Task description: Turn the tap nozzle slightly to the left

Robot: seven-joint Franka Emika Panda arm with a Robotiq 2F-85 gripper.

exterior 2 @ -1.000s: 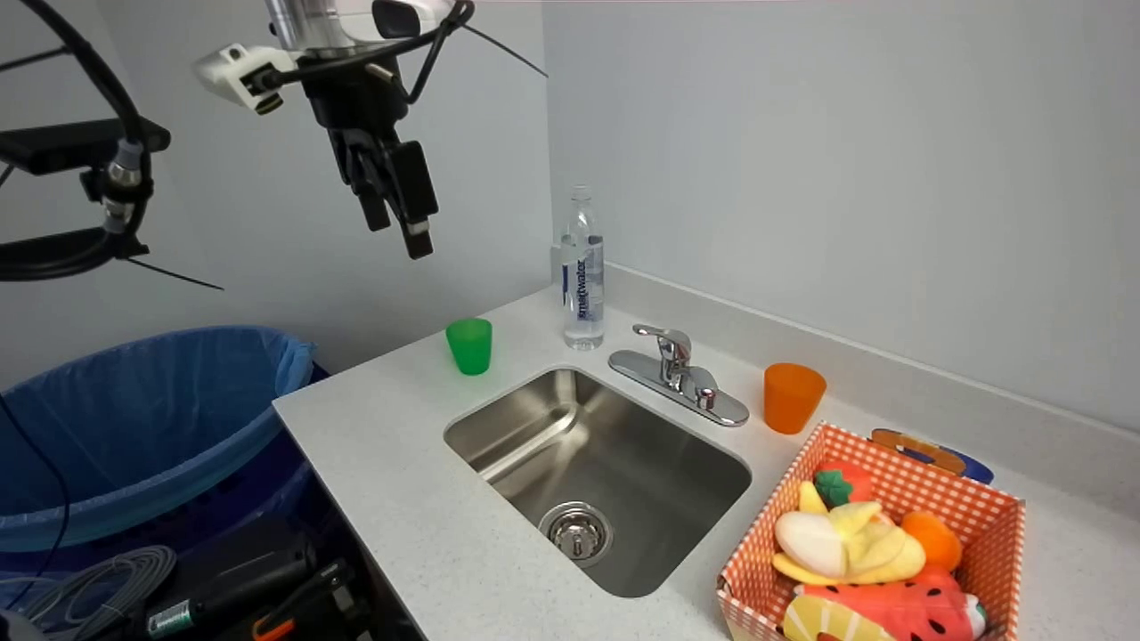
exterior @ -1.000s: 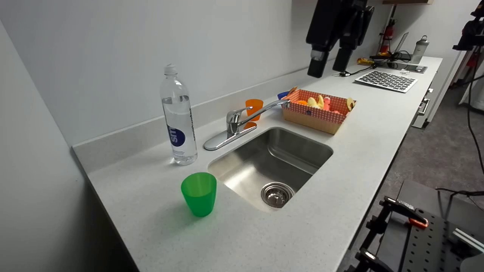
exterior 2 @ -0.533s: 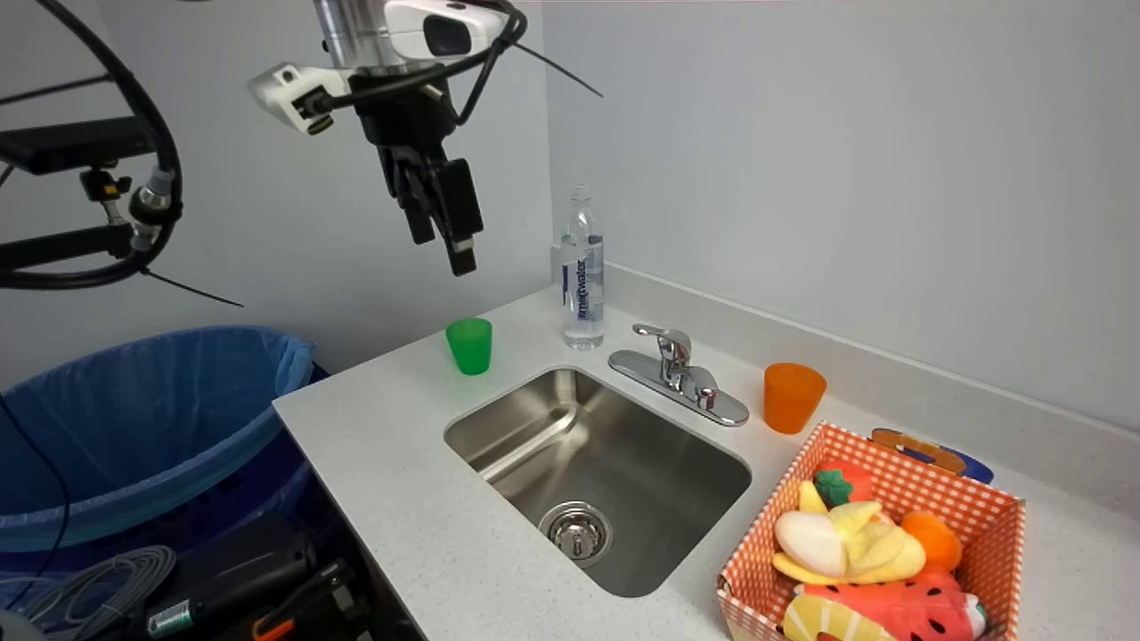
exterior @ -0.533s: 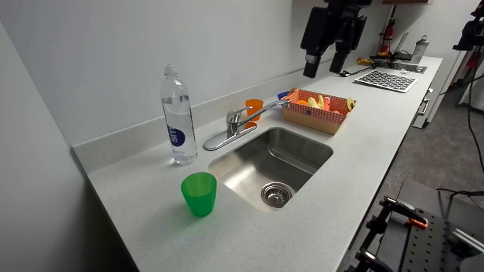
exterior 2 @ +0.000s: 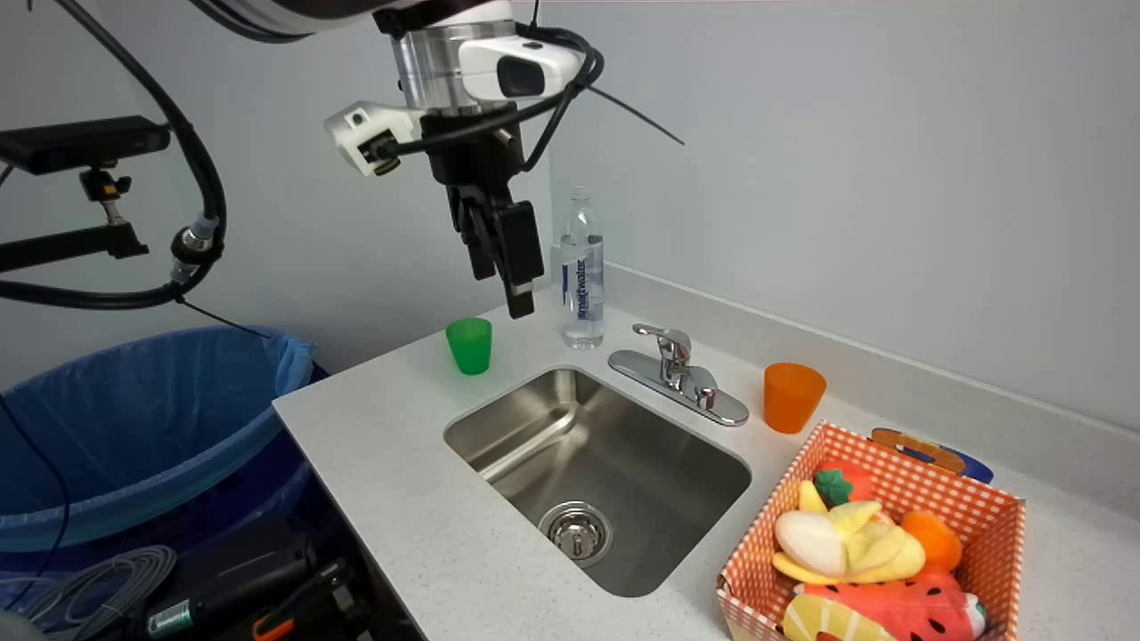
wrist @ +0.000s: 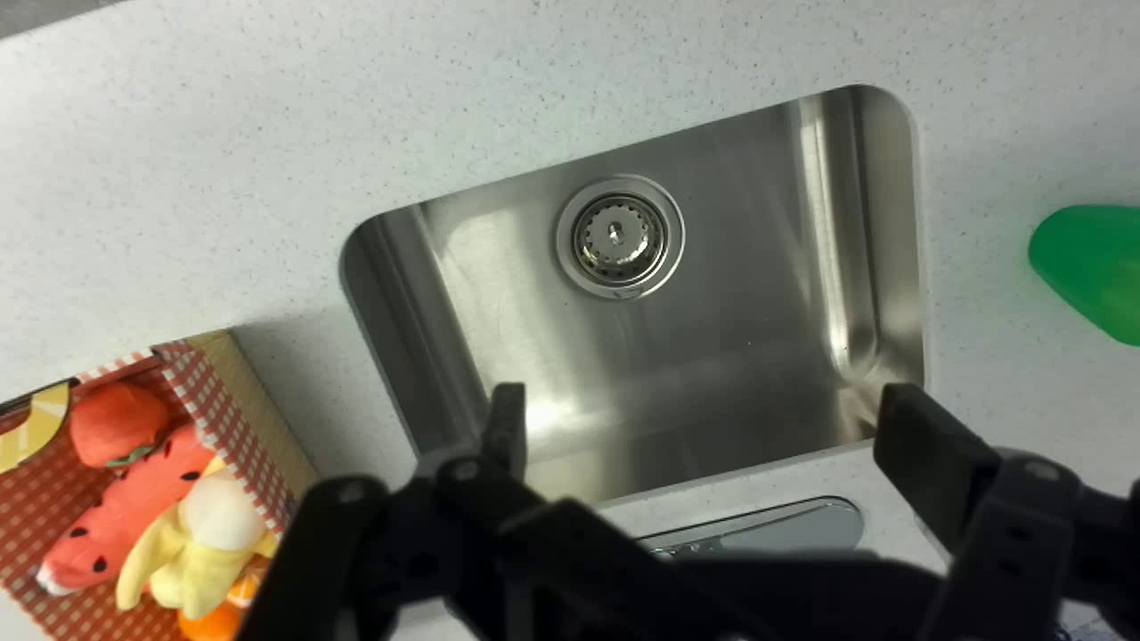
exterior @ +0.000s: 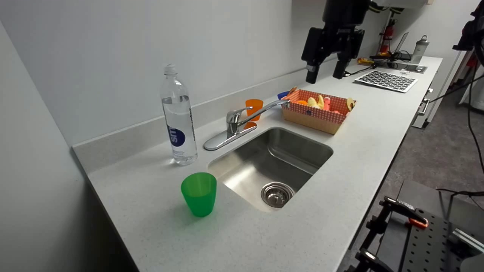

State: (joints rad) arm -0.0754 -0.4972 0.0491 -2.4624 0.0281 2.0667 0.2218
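The tap nozzle (exterior: 264, 109) is a low chrome spout with a small lever on its base plate, behind the sink. In an exterior view it slants right, its tip near the basket; in an exterior view it also shows (exterior 2: 704, 389), pointing toward the camera. In the wrist view only part of the chrome base plate (wrist: 797, 527) shows; my gripper hides the spout. My black gripper (exterior: 325, 76) is open and empty, high above the counter and well apart from the tap. It also shows in an exterior view (exterior 2: 502, 292) and in the wrist view (wrist: 704, 399), fingers wide apart.
A steel sink (exterior 2: 641, 499) lies in front of the tap. A clear water bottle (exterior: 177, 124) and a green cup (exterior: 199, 194) stand on one side. An orange cup (exterior 2: 793, 398) and a checkered basket of plush fruit (exterior: 310, 121) stand on the other. Walls border the counter.
In an exterior view my gripper has moved right and down, closer to the sink and tap; in an exterior view it has dropped slightly. It stays open. The tap has not moved.
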